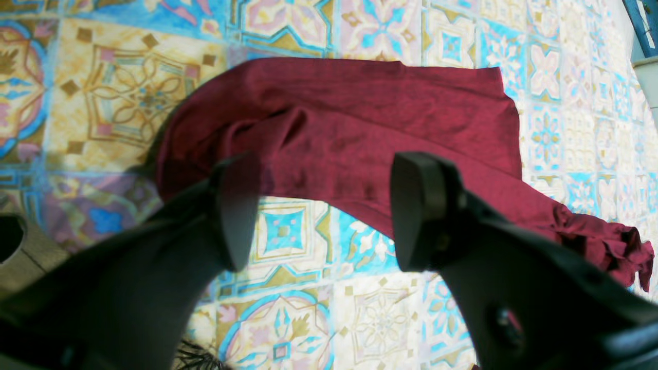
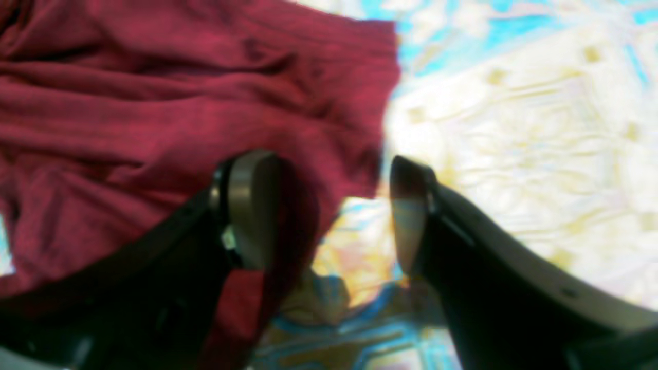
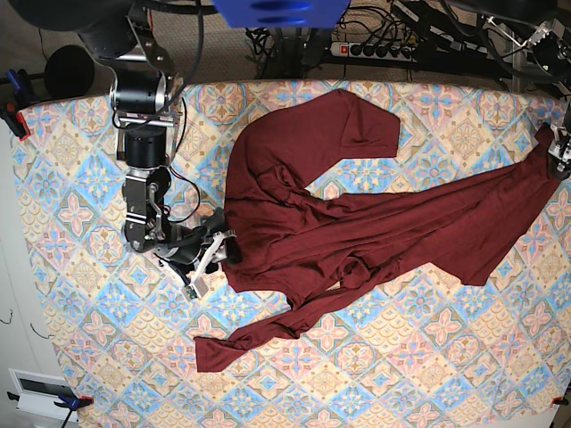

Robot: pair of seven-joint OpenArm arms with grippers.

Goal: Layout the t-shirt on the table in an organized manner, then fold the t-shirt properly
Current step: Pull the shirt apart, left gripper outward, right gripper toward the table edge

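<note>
Base view looks straight down from overhead, far off, taking in the whole wide table under its pastel blue, pink and yellow tile-pattern cloth (image 3: pixel 80 214) and the entire dark red knit t-shirt (image 3: pixel 357 232). Left wrist camera sits behind the black left gripper (image 1: pixel 324 210), high, facing out across a t-shirt (image 1: pixel 360 118) edge and cloth (image 1: pixel 128 87). Right wrist camera sits behind the right gripper (image 2: pixel 329 210), very close, blurred, facing down. All three views share t-shirt (image 2: pixel 154 103) and cloth (image 2: pixel 514 128).
</note>
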